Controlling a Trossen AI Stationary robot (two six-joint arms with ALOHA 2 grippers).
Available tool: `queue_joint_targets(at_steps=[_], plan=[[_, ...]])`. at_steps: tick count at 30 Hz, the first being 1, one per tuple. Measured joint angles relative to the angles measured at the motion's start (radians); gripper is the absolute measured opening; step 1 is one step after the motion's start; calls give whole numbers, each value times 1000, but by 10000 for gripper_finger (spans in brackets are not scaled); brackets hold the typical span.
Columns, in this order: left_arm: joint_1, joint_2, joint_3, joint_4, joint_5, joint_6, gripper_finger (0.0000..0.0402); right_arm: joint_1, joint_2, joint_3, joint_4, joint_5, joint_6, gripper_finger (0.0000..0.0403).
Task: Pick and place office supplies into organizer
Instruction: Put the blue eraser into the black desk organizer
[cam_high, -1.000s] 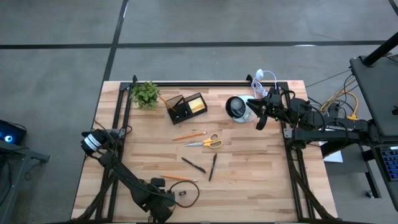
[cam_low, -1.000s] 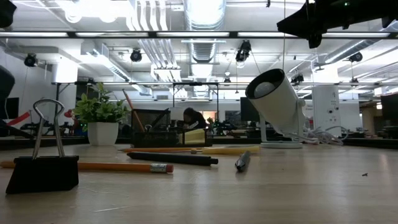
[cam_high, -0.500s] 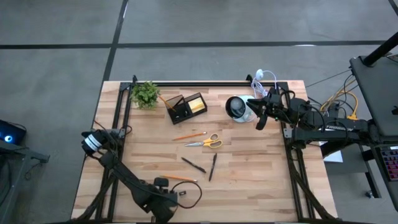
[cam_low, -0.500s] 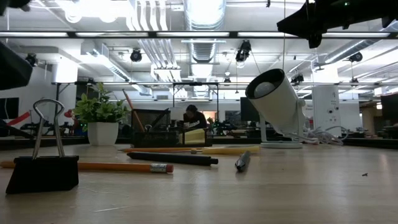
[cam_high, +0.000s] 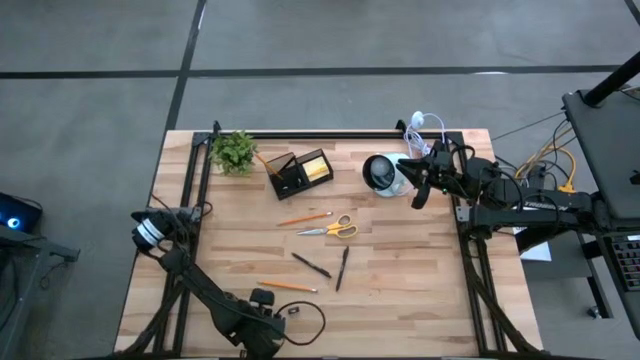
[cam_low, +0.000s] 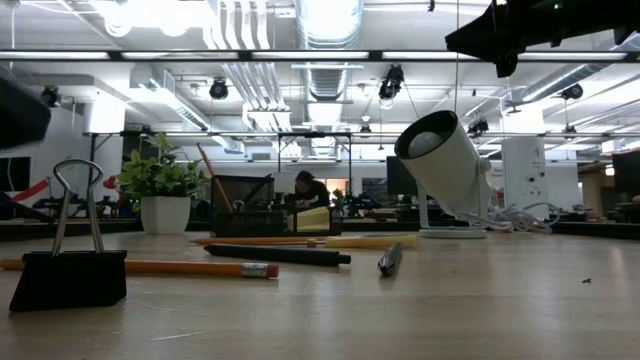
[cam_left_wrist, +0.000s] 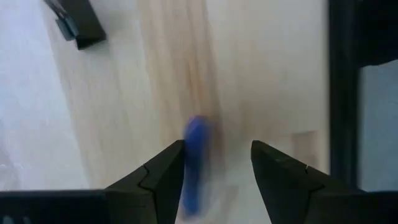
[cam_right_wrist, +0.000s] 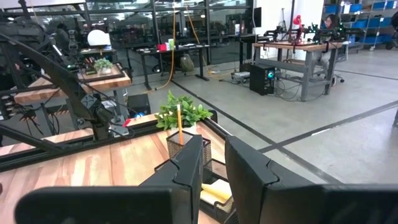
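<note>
Change since earlier: the left gripper (cam_high: 262, 318) is seen lower along the near table edge than a second ago; the loose supplies and the right arm are found unchanged.
Left gripper: it is held low at about 7 o'clock of the table (cam_high: 400, 300), its fingers (cam_left_wrist: 163, 177) spread apart with nothing gripped; in the left wrist view a blurred blue bit (cam_left_wrist: 195, 163) is seen on the wood just beside one finger.
Binder clip: a small black clip (cam_high: 293, 310) is seen just beside the left gripper, at its 2 o'clock, handles upright in the low view.
Near pencil: an orange pencil (cam_high: 286, 286) is laid with its long axis running 9 to 3 o'clock, slightly tilted.
Organizer: the black organizer (cam_high: 298, 172) is placed at about 11 o'clock of the table, just beside the plant (cam_high: 233, 150); a yellow sticky-note block (cam_high: 318, 169) and an upright pencil (cam_right_wrist: 179, 123) are held in it.
Far pencil: a second orange pencil (cam_high: 304, 217) is pointed from 8 to 2 o'clock.
Scissors: the scissors (cam_high: 329, 229) are laid with blades toward 9 o'clock and yellow handles toward 3 o'clock.
Pens: one dark pen (cam_high: 311, 265) is angled from 10 to 4 o'clock; another pen (cam_high: 342, 268) is set near it, running nearly 12 to 6 o'clock.
Right gripper: the right gripper (cam_high: 419, 190) is held above the far right corner beside the white lamp (cam_high: 381, 173), fingers apart, nothing held.
</note>
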Motion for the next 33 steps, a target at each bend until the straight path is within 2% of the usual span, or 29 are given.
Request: queue_joint_targets(at_steps=[20, 24, 33], plan=[[-1, 15, 0, -4, -17, -2, 164, 0, 0, 0, 3, 0, 0, 59], [0, 20, 0, -10, -21, -27, 131, 0, 0, 0, 3, 0, 0, 59], [3, 14, -1, -9, -2, -55, 26, 0, 0, 0, 4, 0, 0, 59]])
